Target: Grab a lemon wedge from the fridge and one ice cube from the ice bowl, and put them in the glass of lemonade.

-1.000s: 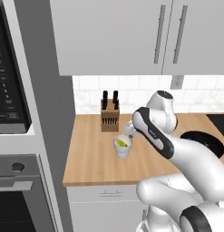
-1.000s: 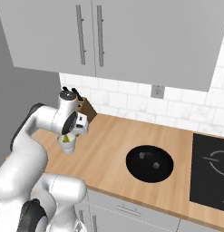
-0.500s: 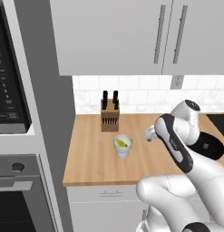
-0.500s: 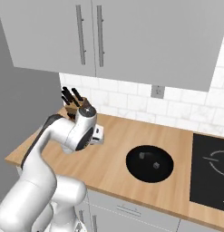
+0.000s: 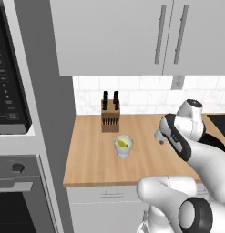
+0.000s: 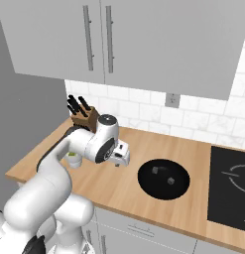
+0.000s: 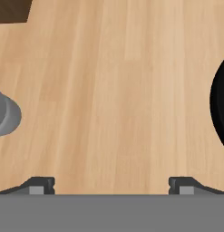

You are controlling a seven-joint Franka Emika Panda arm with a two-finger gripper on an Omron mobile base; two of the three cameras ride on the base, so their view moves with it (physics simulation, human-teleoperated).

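With the gripper (image 6: pixel 122 158) spread wide and empty between the glass of lemonade (image 5: pixel 123 146) on the counter's left and the black ice bowl (image 6: pixel 163 178) (right), a careless grab could scatter its small cubes.

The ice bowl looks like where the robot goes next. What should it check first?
1. Lemon wedge in the glass of lemonade: ok.
2. Gripper open with nothing between its fingertips: ok.
3. Ice cubes in the black ice bowl: ok, two small cubes lie inside.
4. Gripper over the bowl: not ok, it hangs above bare wooden counter, with the bowl's rim off to one side.
5. Glass upright, clear of the arm: ok.
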